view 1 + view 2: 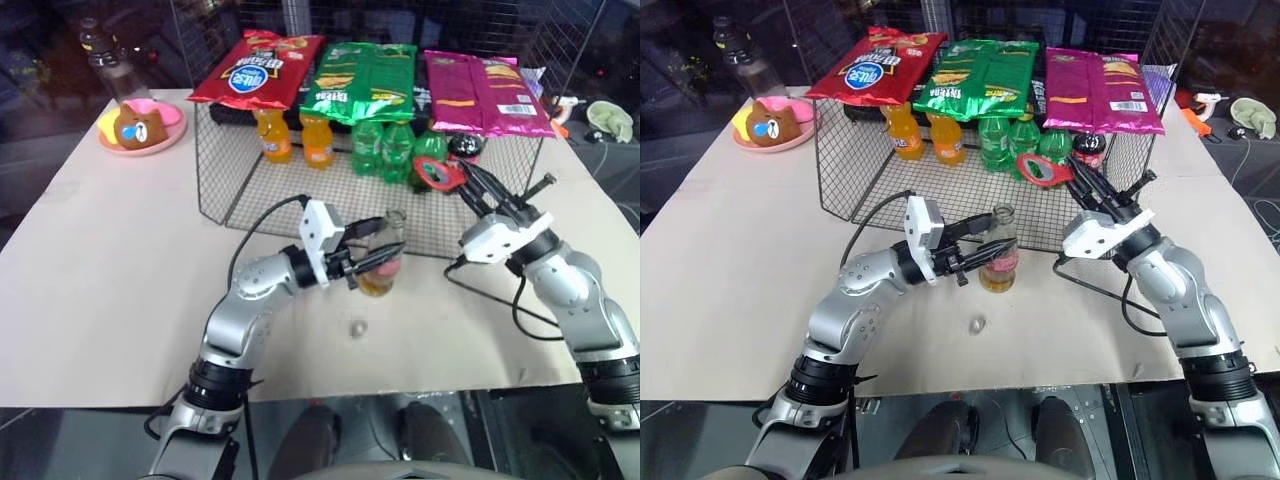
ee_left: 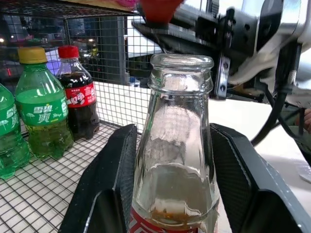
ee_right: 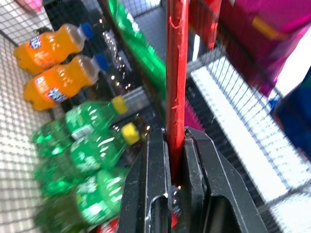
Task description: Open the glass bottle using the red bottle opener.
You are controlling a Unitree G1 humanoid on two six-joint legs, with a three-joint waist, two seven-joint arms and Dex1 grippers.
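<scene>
Two pincers are busy: my left pincer (image 1: 372, 262) is opening around the upright glass bottle (image 1: 381, 258), its mouth already bare. From there, my right pincer (image 1: 470, 186), clamped on the red bottle opener (image 1: 437, 172), lies at two o'clock, well apart.

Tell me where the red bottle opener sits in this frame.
In the left eye view the red bottle opener is clamped in the right hand, raised by the wire basket, right of the glass bottle.

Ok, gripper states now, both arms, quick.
Left gripper: opening around the glass bottle, which has no cap on.
Right gripper: shut on the red bottle opener, raised beside the bottle.
</scene>
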